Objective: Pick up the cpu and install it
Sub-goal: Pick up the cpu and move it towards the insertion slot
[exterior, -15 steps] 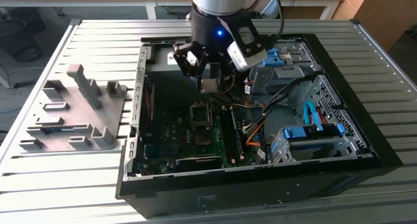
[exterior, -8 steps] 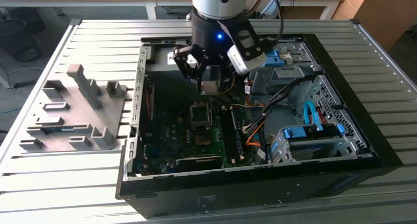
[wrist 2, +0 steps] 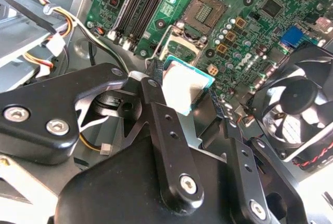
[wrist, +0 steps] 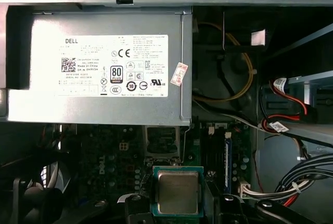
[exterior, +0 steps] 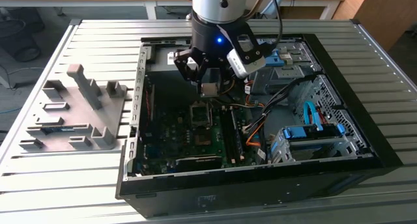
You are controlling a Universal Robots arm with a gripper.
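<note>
My black fingers (wrist 2: 165,130) grip the small, square, silver-grey-topped cpu (wrist 2: 186,84) by its edges, in the air above the open black socket (wrist 2: 204,10) of the green motherboard (wrist 2: 250,42); it seems slightly off-centre, so a skewed seat could bend pins or jam a corner.

Dull silver-grey metal on top of the cpu (wrist: 178,192), thin green board rim around it. Black claw (wrist 2: 184,91) with a slight sheen, shiny metal screws (wrist 2: 188,183) in it. Bare grey sheet metal for the power supply box (wrist: 47,94), white paper label (wrist: 117,65) stuck on. Glossy black plastic fan (wrist 2: 296,104). Ribbed pale metal worktop (exterior: 97,38), matt grey plastic holder (exterior: 78,116).
</note>
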